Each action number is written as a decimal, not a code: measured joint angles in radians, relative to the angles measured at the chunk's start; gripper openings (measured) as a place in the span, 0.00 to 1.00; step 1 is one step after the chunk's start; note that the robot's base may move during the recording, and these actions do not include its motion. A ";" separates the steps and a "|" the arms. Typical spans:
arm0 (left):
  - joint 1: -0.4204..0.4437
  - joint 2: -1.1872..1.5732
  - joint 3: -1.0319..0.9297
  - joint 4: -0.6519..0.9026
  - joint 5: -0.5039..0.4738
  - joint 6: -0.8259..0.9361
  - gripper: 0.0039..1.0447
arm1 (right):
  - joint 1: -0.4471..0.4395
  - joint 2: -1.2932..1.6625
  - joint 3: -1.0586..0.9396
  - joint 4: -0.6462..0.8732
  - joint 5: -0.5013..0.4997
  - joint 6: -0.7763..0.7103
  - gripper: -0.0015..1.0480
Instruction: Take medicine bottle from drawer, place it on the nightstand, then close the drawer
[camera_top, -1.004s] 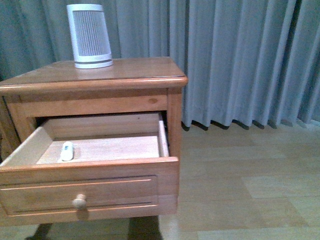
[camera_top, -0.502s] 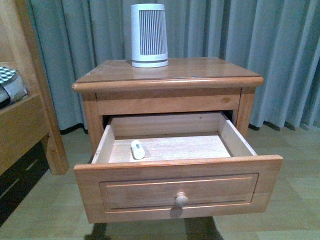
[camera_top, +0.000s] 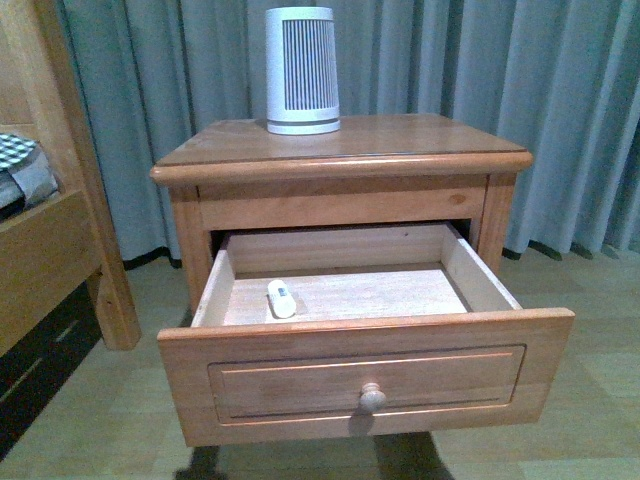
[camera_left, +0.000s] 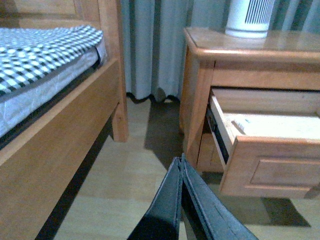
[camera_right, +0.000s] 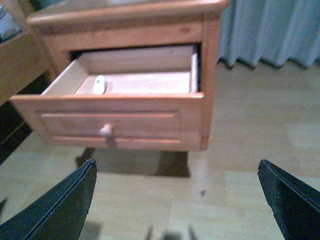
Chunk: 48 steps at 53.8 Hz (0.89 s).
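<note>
The honey-brown nightstand (camera_top: 345, 150) stands ahead with its upper drawer (camera_top: 365, 372) pulled out. A small white medicine bottle (camera_top: 281, 299) lies on its side on the pale wood floor of the drawer, toward the left. The right wrist view shows the bottle (camera_right: 99, 84) in the open drawer (camera_right: 107, 120) too. Neither gripper appears in the front view. My left gripper (camera_left: 181, 161) is shut and empty, held up in front of the gap between the bed and the nightstand (camera_left: 240, 50). My right gripper (camera_right: 177, 172) is wide open and empty, well back from the drawer front.
A tall white ribbed device (camera_top: 302, 70) stands on the nightstand top at the back left. A wooden bed frame (camera_top: 60, 220) with a checked mattress (camera_left: 35, 50) is on the left. Grey curtains (camera_top: 560, 100) hang behind. Pale wood floor (camera_right: 240, 165) lies to the right.
The front view has swung from the nightstand's right side to face it squarely, bringing the bed frame into view. The drawer and bottle have not moved.
</note>
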 joint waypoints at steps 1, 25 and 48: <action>0.000 -0.004 0.000 -0.001 0.000 0.000 0.16 | 0.011 0.031 0.018 0.019 0.008 0.000 0.93; 0.000 -0.016 0.000 -0.006 0.000 0.000 0.92 | 0.303 1.126 0.766 0.315 0.241 -0.124 0.93; 0.000 -0.016 0.000 -0.006 0.000 0.002 0.94 | 0.372 1.840 1.454 0.151 0.328 -0.124 0.93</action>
